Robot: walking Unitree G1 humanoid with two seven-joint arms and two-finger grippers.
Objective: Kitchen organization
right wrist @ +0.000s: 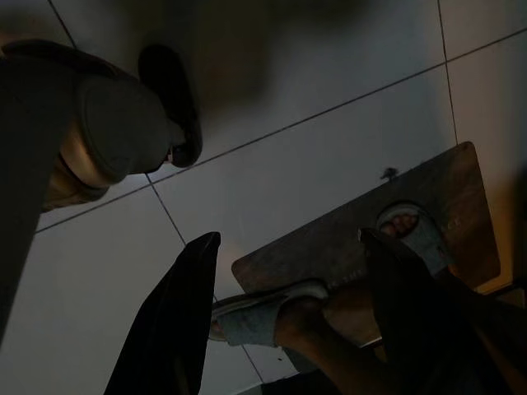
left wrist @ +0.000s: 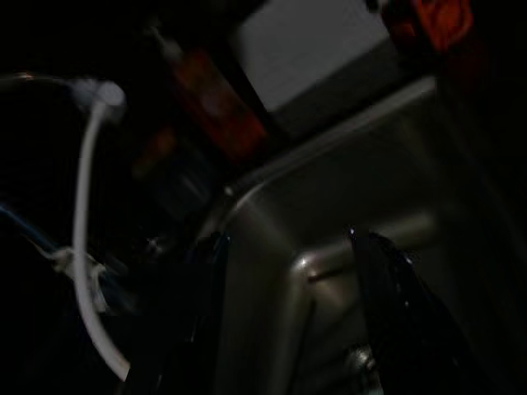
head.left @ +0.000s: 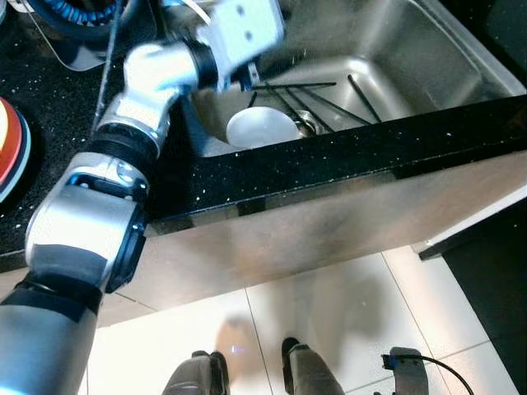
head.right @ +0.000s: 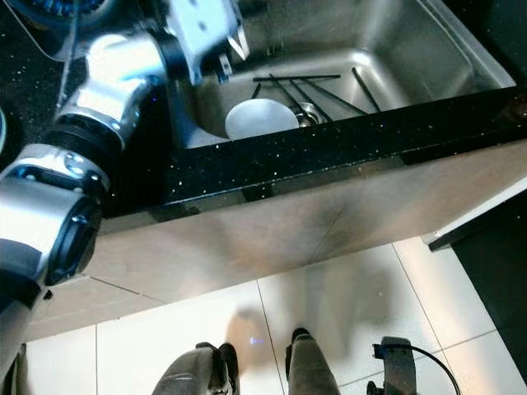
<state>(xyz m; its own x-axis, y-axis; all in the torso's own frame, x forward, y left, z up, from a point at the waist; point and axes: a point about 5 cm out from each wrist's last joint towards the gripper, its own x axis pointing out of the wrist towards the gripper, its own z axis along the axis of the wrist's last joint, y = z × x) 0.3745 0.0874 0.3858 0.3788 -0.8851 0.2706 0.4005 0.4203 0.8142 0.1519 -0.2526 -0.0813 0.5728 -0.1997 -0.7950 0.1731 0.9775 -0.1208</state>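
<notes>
The left gripper [left wrist: 288,321] reaches over the far-left part of the stainless-steel sink basin [head.left: 428,74]. From the head cameras its silver wrist block hides the fingers; the dim left wrist view shows the two black fingers [left wrist: 395,304] spread apart with nothing between them, steel wall visible in the gap. Just below and slightly right of that wrist, on the basin floor, lies a round white plate [head.left: 262,127], its near edge cut off by the black speckled stone countertop [head.left: 329,160]. Right of the plate, several thin black chopstick-like rods [head.left: 317,103] lie crossed over the round metal drain [head.left: 306,121]; how many rods there are is hard to tell. Left of the arm, at the frame edge, an orange-and-white round object [head.left: 10,148] is only partly visible on the counter.

The right gripper [right wrist: 288,321] hangs low over the pale tiled floor [right wrist: 313,173], its black fingers parted and holding nothing. Beyond them, in the dark, a person's feet in grey slippers [right wrist: 412,234] stand on a brown mat [right wrist: 445,197]. The robot's own foot [right wrist: 123,123] is off to one side.
</notes>
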